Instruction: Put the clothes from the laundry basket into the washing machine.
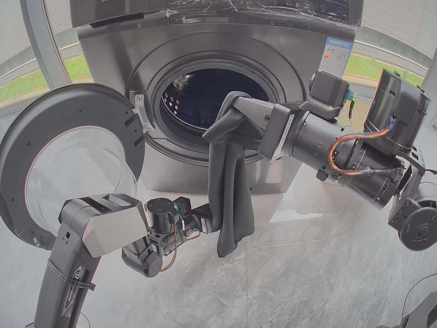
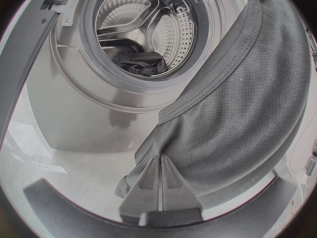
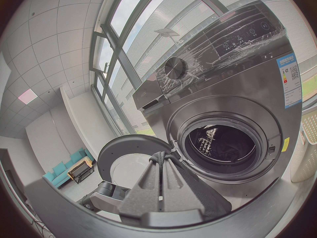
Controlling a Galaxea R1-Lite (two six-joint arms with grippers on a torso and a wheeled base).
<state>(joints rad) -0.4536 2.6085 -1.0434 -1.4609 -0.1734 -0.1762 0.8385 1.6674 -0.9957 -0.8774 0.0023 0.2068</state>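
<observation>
A dark grey garment (image 1: 230, 174) hangs in front of the washing machine (image 1: 191, 37), just outside its open drum mouth (image 1: 205, 101). My right gripper (image 1: 236, 103) is shut on the garment's top, level with the opening. My left gripper (image 1: 213, 222) is lower down, shut on the garment's lower edge. The left wrist view shows that gripper (image 2: 161, 157) pinching the perforated grey fabric (image 2: 237, 116), and a black piece of clothing (image 2: 140, 63) lying inside the steel drum. In the right wrist view the cloth (image 3: 211, 199) drapes over my right gripper (image 3: 161, 161).
The round machine door (image 1: 68, 151) stands swung wide open to the left, close to my left arm. A white perforated laundry basket (image 3: 308, 142) stands beside the machine on the right. Pale tiled floor (image 1: 296, 260) lies open in front.
</observation>
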